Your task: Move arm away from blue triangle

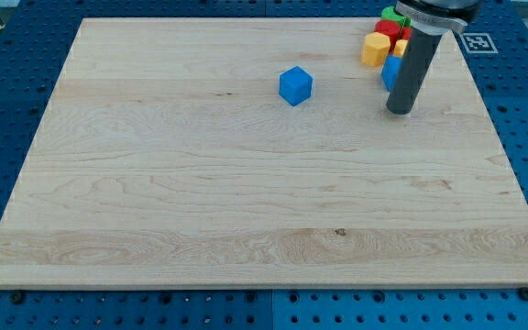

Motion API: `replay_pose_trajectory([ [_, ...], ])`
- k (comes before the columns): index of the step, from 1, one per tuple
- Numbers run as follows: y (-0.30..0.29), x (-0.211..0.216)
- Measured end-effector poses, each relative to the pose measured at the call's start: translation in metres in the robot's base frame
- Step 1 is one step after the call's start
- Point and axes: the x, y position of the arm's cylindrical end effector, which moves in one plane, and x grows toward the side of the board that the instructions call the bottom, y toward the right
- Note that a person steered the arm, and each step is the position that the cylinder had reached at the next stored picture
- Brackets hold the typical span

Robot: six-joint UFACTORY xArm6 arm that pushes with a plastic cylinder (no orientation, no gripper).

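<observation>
My tip (pixel 400 109) rests on the board near the view's top right. A blue block (pixel 390 72), likely the blue triangle, shows just left of the rod and stands a little behind it; the rod hides most of it, so its shape is unclear. A blue cube (pixel 295 85) sits alone to the left, well apart from my tip.
A tight cluster sits behind the rod at the top right: a yellow block (pixel 375 49), a red block (pixel 389 29), a green block (pixel 393 15) and another yellow piece (pixel 400 47). The wooden board (pixel 246 202) ends close to the right of my tip.
</observation>
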Motion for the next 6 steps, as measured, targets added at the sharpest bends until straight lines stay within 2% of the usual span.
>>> replay_pose_trajectory([
  [2, -0.041, 0.048],
  [4, -0.045, 0.049],
  [6, -0.083, 0.065],
])
